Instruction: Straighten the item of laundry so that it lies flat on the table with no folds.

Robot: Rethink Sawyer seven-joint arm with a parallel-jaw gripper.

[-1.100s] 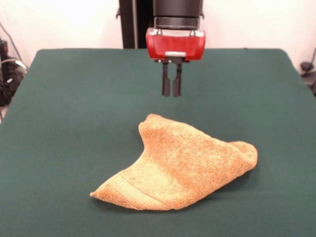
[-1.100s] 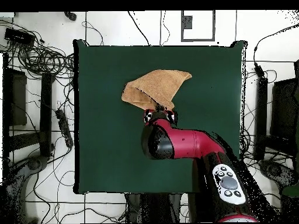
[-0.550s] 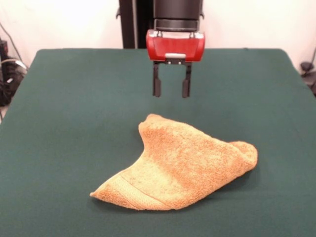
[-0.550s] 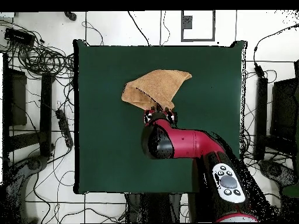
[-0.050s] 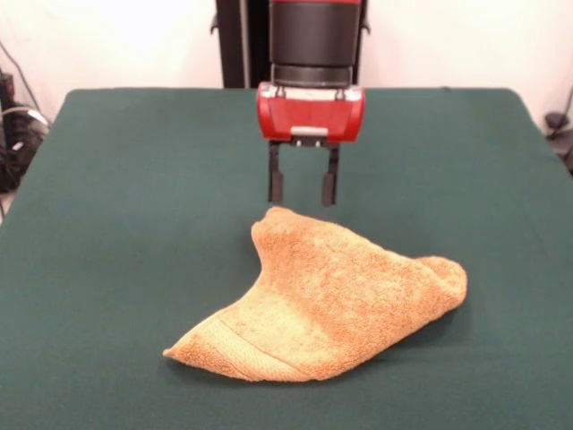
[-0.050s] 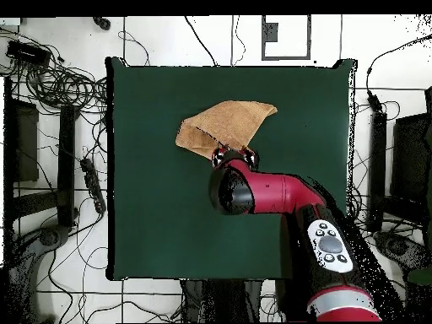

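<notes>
The front camera sits low at one table (image 5: 107, 224) edge, looking across the green top toward a pale wall. The overhead camera looks straight down from high up, taking in the whole table (image 6: 152, 219) and cabled floor. Both share the tabletop, though probably turned half round.

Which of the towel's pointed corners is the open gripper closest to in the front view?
The far, upper-left corner of the towel, just below the gripper. The banded corner at lower left and the rounded right corner lie much farther away.
</notes>
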